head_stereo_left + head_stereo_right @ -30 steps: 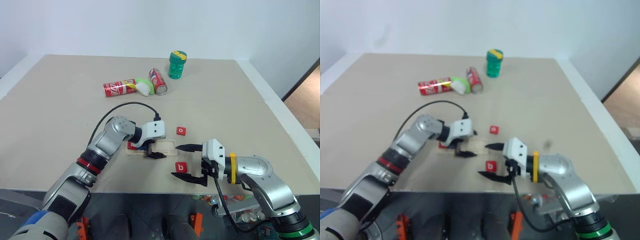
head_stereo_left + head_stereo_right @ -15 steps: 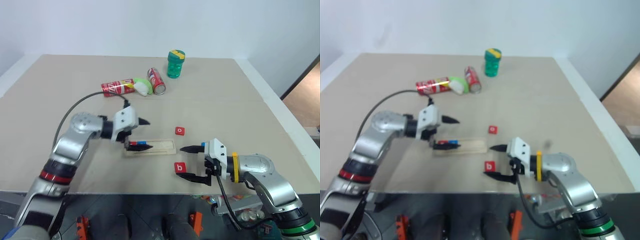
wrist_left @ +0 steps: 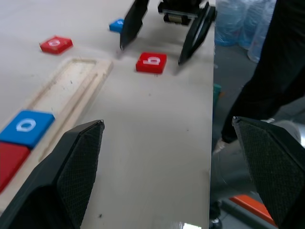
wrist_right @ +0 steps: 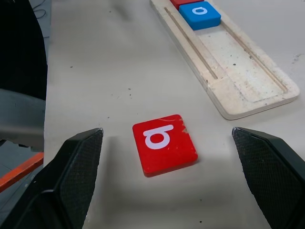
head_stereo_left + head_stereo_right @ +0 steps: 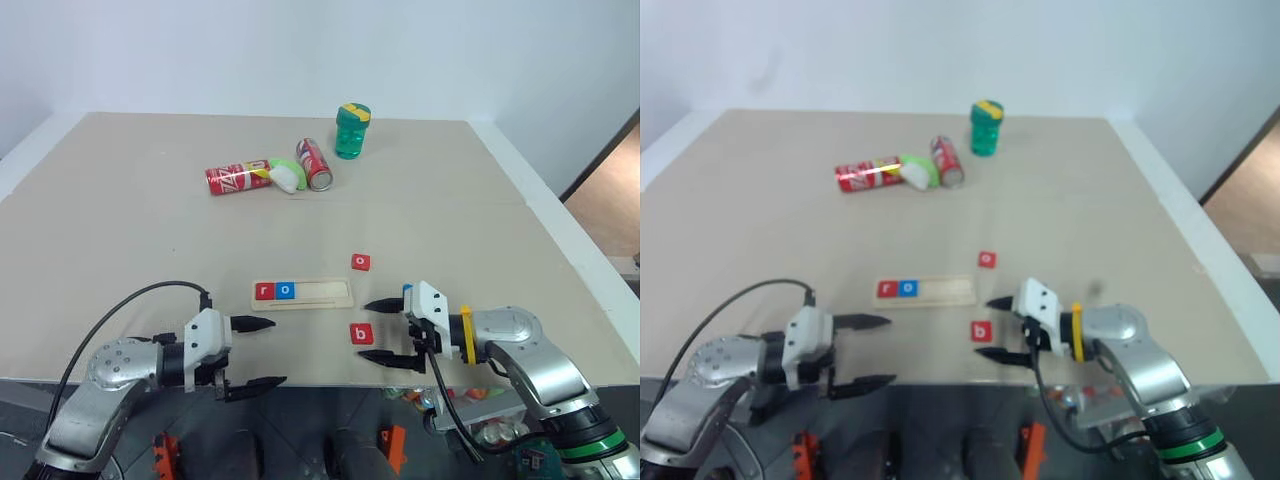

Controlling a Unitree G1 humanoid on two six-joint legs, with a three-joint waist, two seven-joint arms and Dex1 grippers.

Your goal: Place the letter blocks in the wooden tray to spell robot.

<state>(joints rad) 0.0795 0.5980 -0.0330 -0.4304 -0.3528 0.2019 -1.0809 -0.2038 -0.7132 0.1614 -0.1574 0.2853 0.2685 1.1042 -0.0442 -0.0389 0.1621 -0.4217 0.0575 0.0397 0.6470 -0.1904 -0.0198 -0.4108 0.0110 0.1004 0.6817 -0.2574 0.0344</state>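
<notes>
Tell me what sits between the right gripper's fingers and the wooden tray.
Only the red b block and bare table; the right wrist view shows it just short of the wooden tray.

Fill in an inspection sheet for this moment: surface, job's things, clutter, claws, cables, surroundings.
Surface: beige table, a few small specks.
Job's things: wooden tray holds red r block and blue o block at its left end; red b block and red o block lie loose on the table; a blue block sits by the right claw, letter hidden.
Clutter: two red cans, a white-green object, a green container at the far side.
Claws: left claw open, empty; right claw open, beside the b block.
Cables: black cable on left arm.
Surroundings: white wall; a dark-clothed person beside the table.
</notes>
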